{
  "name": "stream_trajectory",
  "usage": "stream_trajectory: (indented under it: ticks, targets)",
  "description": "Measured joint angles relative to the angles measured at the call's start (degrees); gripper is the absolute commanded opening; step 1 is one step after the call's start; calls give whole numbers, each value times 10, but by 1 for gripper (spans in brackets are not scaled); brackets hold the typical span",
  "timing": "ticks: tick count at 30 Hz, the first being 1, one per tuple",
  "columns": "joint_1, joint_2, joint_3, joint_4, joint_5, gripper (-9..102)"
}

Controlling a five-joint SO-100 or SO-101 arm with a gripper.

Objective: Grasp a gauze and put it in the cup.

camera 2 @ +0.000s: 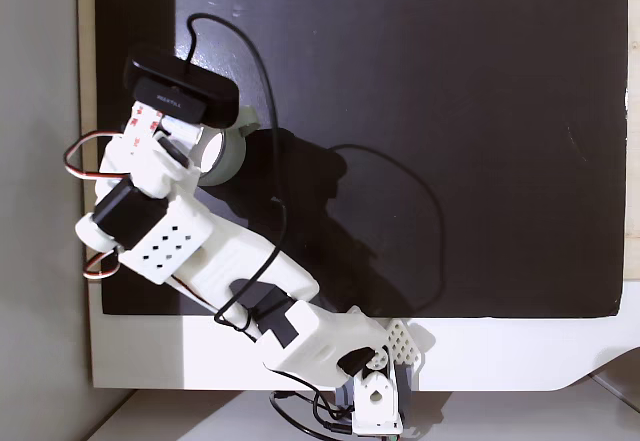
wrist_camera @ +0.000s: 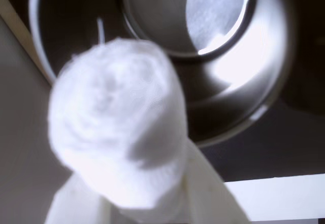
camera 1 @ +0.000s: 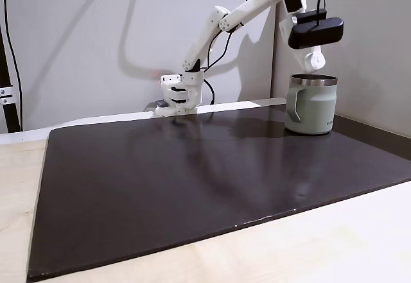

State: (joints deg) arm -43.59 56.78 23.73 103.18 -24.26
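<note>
Wrist view: white soft-fabric gauze roll [wrist_camera: 119, 132], cylindrical, fuzzy at its end face, clamped betw. the white plastic fingers [wrist_camera: 213, 196] of the tool [wrist_camera: 147, 203]. Roll hangs directly over the open mouth of the steel-lined cup [wrist_camera: 238, 97]; inner wall silvery, polished, w/ bright glare. Roll not yet inside.

Fixed view, side on: white plastic arm [camera 1: 212, 33] rises from base at rear of counter, reaches up and right, wrist bent down above sage-green squat mug w/ steel rim and loop handle [camera 1: 313, 105]. Black camera [camera 1: 314, 31] sits over mug. Tool's state can't be told here. Mug stands on dark matte mat [camera 1: 192, 187], near its right rear corner.

Fixed view, from above: arm [camera 2: 210, 251] extends from base at bottom toward upper left; black camera [camera 2: 180, 89] covers small part of mug [camera 2: 235, 156]. Pale wood counter [camera 2: 630, 161] edges the mat.
</note>
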Motion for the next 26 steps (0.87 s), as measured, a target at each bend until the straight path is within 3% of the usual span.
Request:
stream_trajectory:
  ticks: [4,11,26]
  targets:
    - [3,-1,0,0,2,0]
    - [8,-1,0,0,6,29]
    - [13,-1,-4,0,6,30]
